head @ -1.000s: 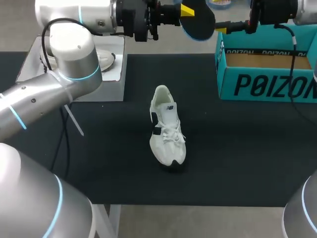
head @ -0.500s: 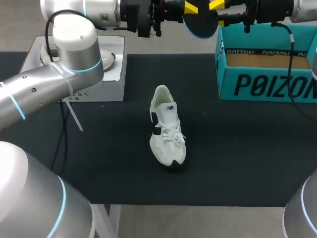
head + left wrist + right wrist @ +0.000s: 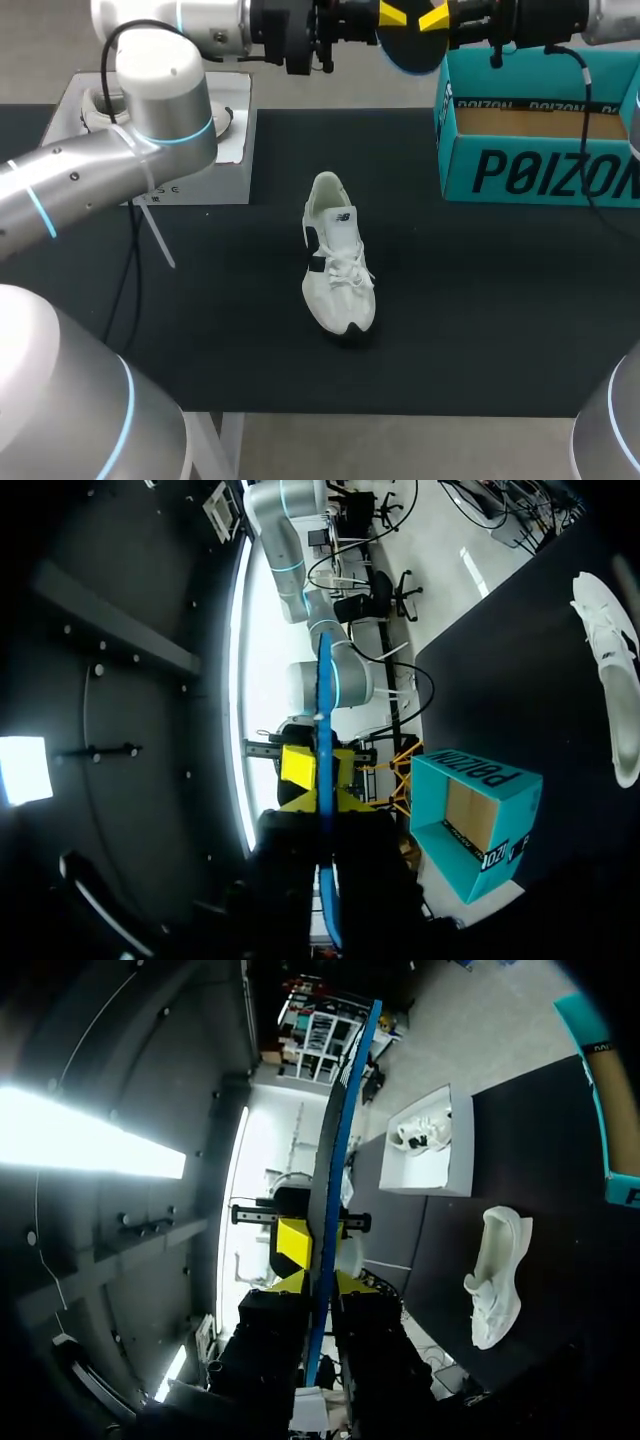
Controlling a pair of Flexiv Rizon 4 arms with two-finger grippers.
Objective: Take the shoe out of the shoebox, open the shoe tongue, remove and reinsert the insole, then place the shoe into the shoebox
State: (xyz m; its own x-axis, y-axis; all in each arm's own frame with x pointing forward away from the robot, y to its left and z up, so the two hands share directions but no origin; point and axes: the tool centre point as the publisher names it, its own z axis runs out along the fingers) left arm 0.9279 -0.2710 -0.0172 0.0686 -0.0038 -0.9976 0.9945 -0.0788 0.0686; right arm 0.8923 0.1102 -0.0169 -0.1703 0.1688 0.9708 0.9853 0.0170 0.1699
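Observation:
A white sneaker (image 3: 338,255) lies on the black mat at mid-table, toe toward the front edge. The teal shoebox (image 3: 540,150) stands open at the back right. High above the table's back edge, the dark blue insole (image 3: 408,52) hangs between both arms. My left gripper (image 3: 390,15) is shut on it from the left and my right gripper (image 3: 435,17) is shut on it from the right. In the left wrist view the insole (image 3: 325,720) runs edge-on through my gripper (image 3: 325,805). The right wrist view shows the insole (image 3: 340,1130) edge-on in its gripper (image 3: 318,1265), with the sneaker (image 3: 495,1280) far below.
A white box (image 3: 215,140) holding another white shoe sits at the back left, also in the right wrist view as the white box (image 3: 455,1165). The shoebox (image 3: 470,820) and sneaker (image 3: 610,660) show beneath the left gripper.
My right gripper has come in from the right and shut its fingers on the insole. The left gripper has lifted the insole slightly. The sneaker has not moved.

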